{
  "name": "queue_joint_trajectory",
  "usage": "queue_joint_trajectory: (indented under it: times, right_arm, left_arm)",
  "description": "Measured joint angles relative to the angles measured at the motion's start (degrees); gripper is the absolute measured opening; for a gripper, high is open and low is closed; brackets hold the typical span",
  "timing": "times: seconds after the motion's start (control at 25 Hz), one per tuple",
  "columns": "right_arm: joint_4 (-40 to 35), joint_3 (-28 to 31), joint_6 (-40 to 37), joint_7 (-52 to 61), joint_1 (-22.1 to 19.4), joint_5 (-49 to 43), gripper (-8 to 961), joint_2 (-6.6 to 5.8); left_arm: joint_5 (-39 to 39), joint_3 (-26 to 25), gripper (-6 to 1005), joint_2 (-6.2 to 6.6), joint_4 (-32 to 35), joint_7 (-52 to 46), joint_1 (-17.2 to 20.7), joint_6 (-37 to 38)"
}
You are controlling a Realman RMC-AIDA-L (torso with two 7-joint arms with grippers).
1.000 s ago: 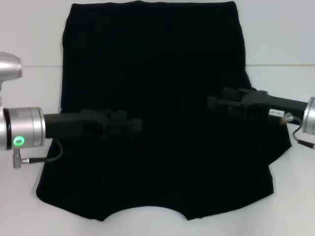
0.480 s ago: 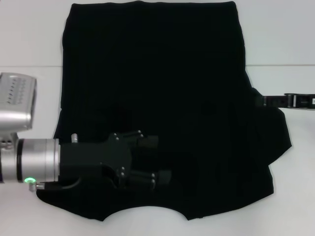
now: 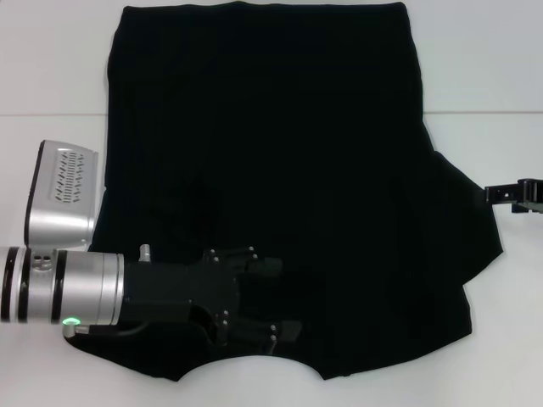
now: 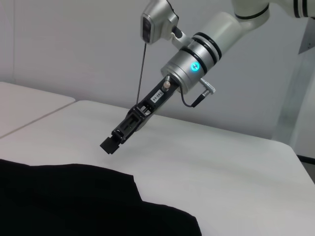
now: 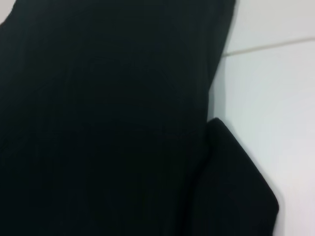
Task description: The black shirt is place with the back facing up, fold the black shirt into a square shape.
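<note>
The black shirt (image 3: 271,153) lies flat on the white table (image 3: 51,68), hem at the far edge and neck cutout at the near edge. No lettering shows. A flap of its cloth (image 3: 467,229) sticks out on the right. My left gripper (image 3: 278,298) is open low over the shirt's near left part, just beyond the neck cutout, with nothing visibly between its fingers. My right gripper (image 3: 496,193) has its fingertips over the edge of the shirt's right flap; the left wrist view shows it (image 4: 109,146) raised over the table. The shirt fills most of the right wrist view (image 5: 108,118).
A seam line (image 3: 484,113) crosses the white table behind the right gripper. Bare table (image 3: 509,322) lies to the right of the shirt and also to its left. A grey wall (image 4: 74,44) stands behind the table in the left wrist view.
The right gripper has pulled back from over the shirt to the edge of its right flap. The left gripper has moved from the shirt's middle left toward the near edge and has turned.
</note>
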Motion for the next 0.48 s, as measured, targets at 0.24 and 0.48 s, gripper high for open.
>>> queue_joint_trajectory:
  times: [0.24, 0.48]
  right_arm:
    - [2.16, -0.25, 0.59, 0.09, -0.37, -0.16, 825, -0.02]
    - [4.5, -0.44, 1.94, -0.34, 0.02, -1.02, 824, 0.3]
  left_arm:
    - [0.0, 0.26, 946, 0.0, -0.01, 0.03, 0.0, -0.05]
    - [-0.01, 0.3, 947, 0.01, 0.11, 0.05, 0.0, -0.05]
